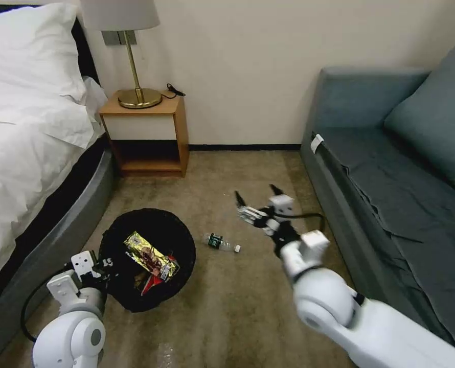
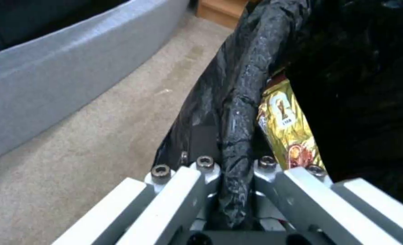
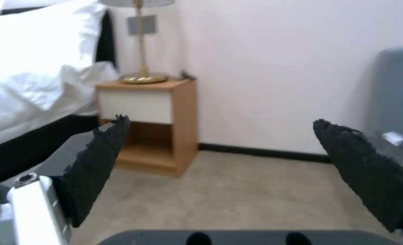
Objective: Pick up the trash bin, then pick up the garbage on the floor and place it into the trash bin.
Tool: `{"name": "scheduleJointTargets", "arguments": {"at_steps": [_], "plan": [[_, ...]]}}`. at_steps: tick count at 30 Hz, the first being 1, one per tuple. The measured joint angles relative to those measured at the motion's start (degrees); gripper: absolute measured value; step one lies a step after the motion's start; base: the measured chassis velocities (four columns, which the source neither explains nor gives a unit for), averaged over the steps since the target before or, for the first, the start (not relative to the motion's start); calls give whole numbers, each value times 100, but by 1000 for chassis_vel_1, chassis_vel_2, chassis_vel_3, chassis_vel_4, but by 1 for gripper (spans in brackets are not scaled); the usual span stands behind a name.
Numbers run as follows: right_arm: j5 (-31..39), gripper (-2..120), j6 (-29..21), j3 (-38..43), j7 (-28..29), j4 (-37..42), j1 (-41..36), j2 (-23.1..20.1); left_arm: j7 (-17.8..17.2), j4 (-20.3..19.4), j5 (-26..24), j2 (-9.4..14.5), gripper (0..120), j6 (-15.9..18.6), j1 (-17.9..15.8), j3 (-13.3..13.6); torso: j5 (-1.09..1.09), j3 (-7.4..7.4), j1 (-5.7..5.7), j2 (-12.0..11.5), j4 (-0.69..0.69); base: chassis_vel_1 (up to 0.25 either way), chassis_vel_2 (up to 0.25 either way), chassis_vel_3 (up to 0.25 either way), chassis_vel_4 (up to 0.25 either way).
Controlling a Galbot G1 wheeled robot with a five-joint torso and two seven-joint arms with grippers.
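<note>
Left gripper [image 1: 106,263] clamped — right gripper [image 1: 257,196] agape.

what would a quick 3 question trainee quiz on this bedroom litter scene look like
1. True or false: the left pincer is clamped on the rim of the round black bag-lined trash bin.
2. Which litter lies on the carpet? A small clear bottle with green label; B gold-brown crinkly wrapper.
3. Fill in: the right pincer, above the carpet beside the bottle, has its jaws ____.

Key: 1 true; 2 A (the wrapper is in the bin); 3 open.
</note>
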Motion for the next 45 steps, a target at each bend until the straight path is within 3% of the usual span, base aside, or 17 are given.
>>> {"name": "scheduleJointTargets", "arguments": {"at_steps": [2, 6, 11, 14, 18, 27, 45], "plan": [[-227, 100, 3, 160, 1, 70, -271, 59, -5, -5, 2, -5, 2, -9, 4, -2, -1, 0, 0, 0, 0, 0, 0, 0, 0], [-1524, 100, -38, 786, 82, 363, -1713, 574, -12, -65, 19, -18, 2, -28, 56, 5, -2, 0, -1, 0, -3, 0, 0, 0, 0], [-2228, 100, 21, 868, 129, 372, -2189, 1173, -15, -57, 37, -8, 2, -52, 70, -2, -3, 0, 0, 0, -1, 0, 0, 0, 0], [-2808, 100, 303, 801, 103, 271, -2509, 1794, -16, -10, 48, -2, 2, -57, 51, -5, -3, 0, 0, 0, -1, 0, 0, 0, 0], [-3291, 100, 612, 681, 9, 144, -2805, 2192, -16, -2, 60, -13, 2, -75, 43, -5, -3, 0, 0, 0, -1, 0, 0, 0, 0], [-3763, 100, 1032, 557, -199, -133, -2991, 2465, -16, -25, 53, -9, 2, -80, 20, -57, -3, 0, -1, 0, -1, 0, 0, 0, 0], [-3556, 100, 997, 583, -190, -308, -2678, 2348, -12, 84, 43, -5, 2, -80, -59, -85, -1, 1, 0, -1, -1, -63, 60, 65, -65]]}}
